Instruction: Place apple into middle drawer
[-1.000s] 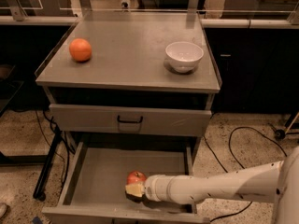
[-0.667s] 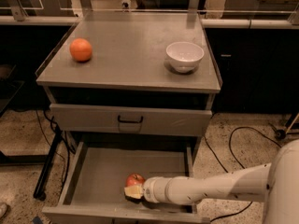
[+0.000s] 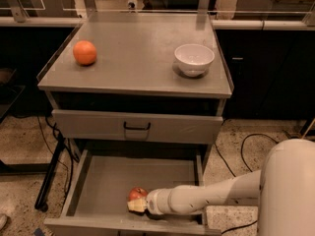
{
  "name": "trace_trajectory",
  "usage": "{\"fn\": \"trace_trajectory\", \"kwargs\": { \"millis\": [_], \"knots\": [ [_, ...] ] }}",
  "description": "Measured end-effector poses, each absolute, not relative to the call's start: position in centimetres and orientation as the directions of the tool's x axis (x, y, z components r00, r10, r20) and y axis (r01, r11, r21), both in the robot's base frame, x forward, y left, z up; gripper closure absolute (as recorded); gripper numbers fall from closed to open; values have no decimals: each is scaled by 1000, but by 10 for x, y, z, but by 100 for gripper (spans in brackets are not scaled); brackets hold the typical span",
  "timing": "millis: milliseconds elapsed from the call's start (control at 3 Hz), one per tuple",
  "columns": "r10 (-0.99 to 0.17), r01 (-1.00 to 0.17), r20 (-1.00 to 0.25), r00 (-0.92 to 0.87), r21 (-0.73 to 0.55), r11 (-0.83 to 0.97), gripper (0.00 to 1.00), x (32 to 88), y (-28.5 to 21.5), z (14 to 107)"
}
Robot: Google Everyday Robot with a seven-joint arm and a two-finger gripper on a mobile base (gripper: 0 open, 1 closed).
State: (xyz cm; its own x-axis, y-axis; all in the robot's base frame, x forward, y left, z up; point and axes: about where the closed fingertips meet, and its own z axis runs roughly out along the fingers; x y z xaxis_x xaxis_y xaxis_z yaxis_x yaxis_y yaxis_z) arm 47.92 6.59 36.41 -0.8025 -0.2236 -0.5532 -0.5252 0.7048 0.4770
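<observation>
The apple (image 3: 138, 193), red with yellowish patches, sits low over the floor of the open middle drawer (image 3: 106, 183), near its front and about midway between its sides. My gripper (image 3: 134, 205) reaches in from the right on a white arm (image 3: 206, 196) and is shut on the apple, which shows just above the pale fingertips. The drawer is pulled far out below the cabinet.
On the cabinet top, an orange (image 3: 85, 52) lies at the left and a white bowl (image 3: 194, 59) stands at the right. The upper drawer front with a black handle (image 3: 137, 127) is closed. Cables (image 3: 246, 146) lie on the floor at the right.
My gripper and the apple have moved slightly left and down toward the drawer's front. The view has not shifted.
</observation>
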Motion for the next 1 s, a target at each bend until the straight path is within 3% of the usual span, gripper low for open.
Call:
{"fn": "trace_trajectory", "kwargs": {
  "millis": [667,1000],
  "knots": [
    [-234,-524,-536,-811,488,698,98,476,68,363],
    [-234,-524,-536,-811,488,698,76,476,68,363]
  ]
}}
